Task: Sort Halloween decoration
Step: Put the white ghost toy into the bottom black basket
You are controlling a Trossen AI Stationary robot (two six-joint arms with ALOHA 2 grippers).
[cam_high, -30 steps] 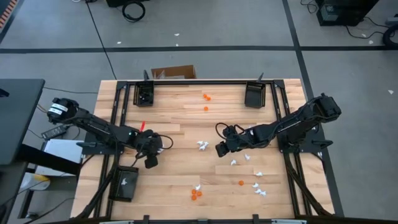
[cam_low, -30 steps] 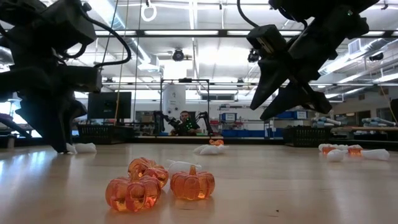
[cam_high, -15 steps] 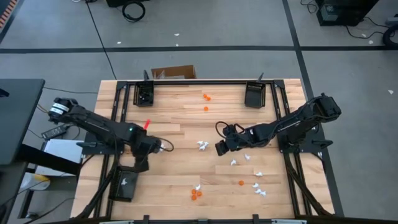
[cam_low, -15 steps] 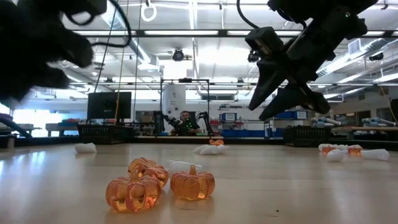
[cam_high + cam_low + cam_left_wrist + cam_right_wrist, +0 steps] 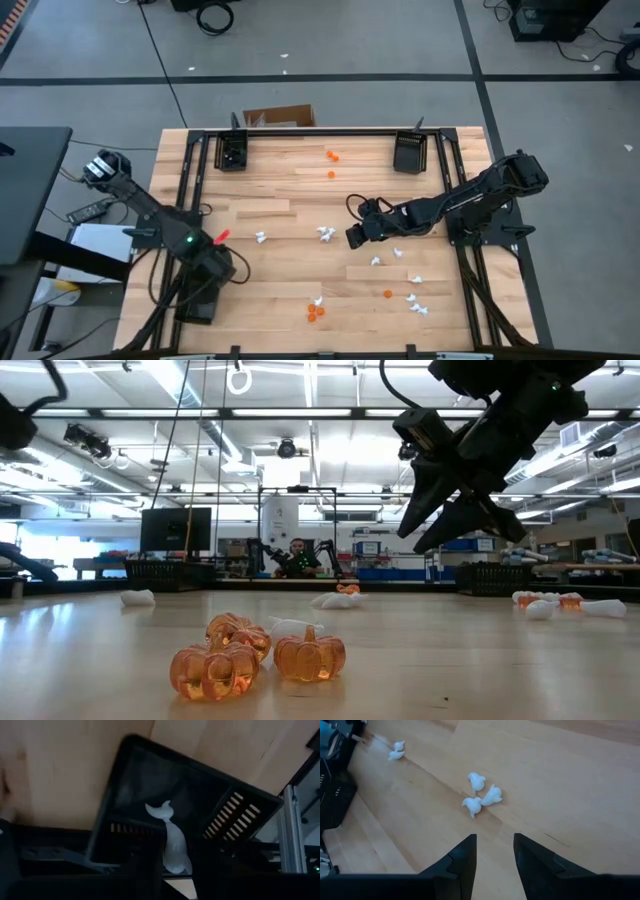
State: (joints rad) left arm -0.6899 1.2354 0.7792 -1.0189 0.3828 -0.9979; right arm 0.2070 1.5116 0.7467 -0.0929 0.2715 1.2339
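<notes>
A white ghost held over the tray at the left front corner, with the other hand waiting mid-table.

The left hand [image 5: 207,272] hangs above the black tray [image 5: 131,755] at the tabletop's [image 5: 290,195] near left edge, its dark fingers [image 5: 145,875] pinched narrow on a small white ghost [image 5: 170,840] that dangles over the tray's inside. The right hand [image 5: 492,855] hovers clear of the wood with a moderate gap and nothing in it, aimed at three white ghosts [image 5: 481,794] bunched together, touching. Orange pumpkins [image 5: 250,655] sit clustered near the front edge; more white ones lie scattered to the right. To my eye the risk is the drop: if the ghost is let go off-centre or clings to a finger, it could clip the tray's rim and bounce out. The bunched trio could also scatter if nudged.
</notes>
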